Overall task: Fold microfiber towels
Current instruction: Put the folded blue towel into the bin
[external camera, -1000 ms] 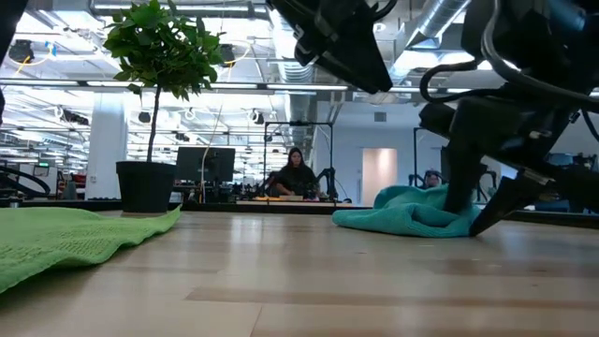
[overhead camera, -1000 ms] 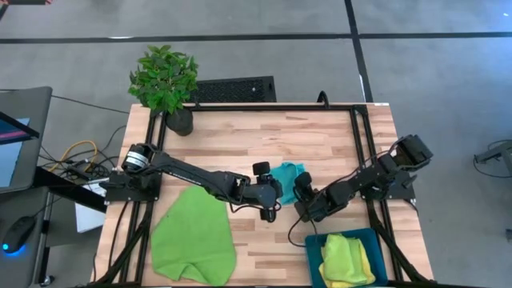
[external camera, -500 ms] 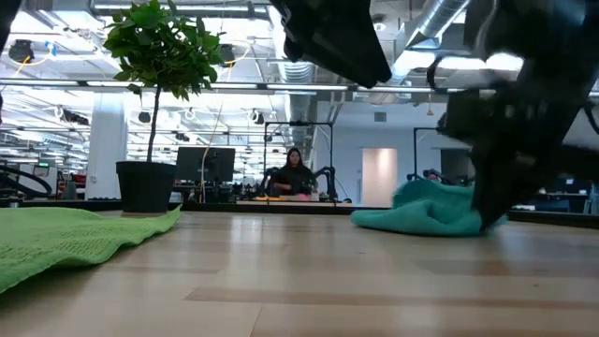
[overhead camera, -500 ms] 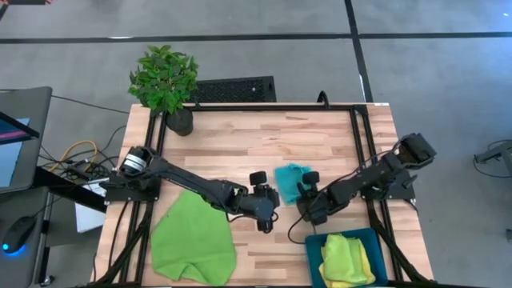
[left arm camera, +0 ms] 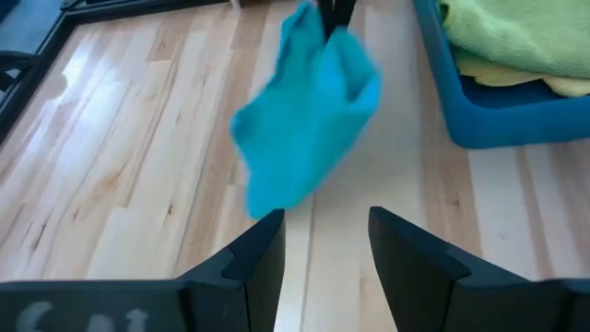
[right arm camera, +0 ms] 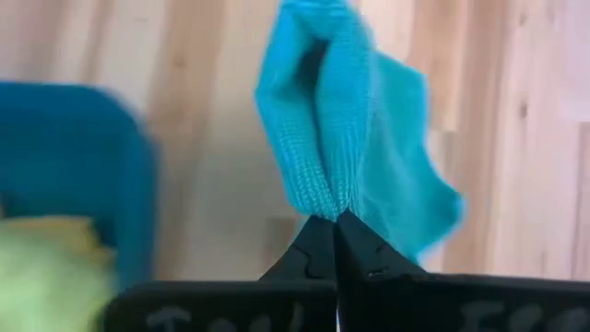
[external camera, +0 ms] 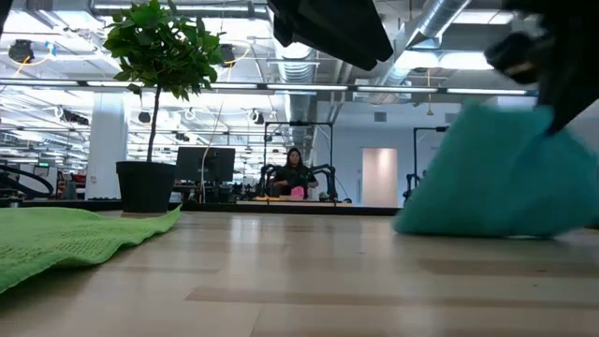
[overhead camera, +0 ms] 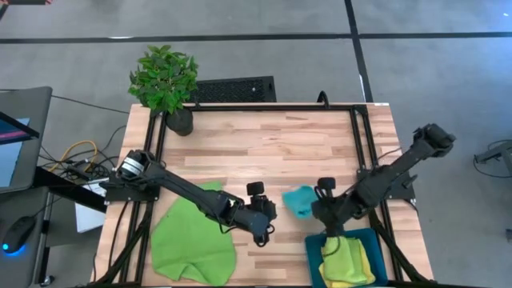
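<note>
Towel, turquoise (right arm camera: 343, 138) | pinched by right hand (right arm camera: 334, 224) | tips hidden

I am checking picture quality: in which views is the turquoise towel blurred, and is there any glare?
Low view: turquoise towel soft, ceiling lights glare. Left wrist view: towel smeared, wood shows a pale sheen. Right wrist view: weave sharp at the right gripper, bin blurred. High view: evenly lit.
</note>
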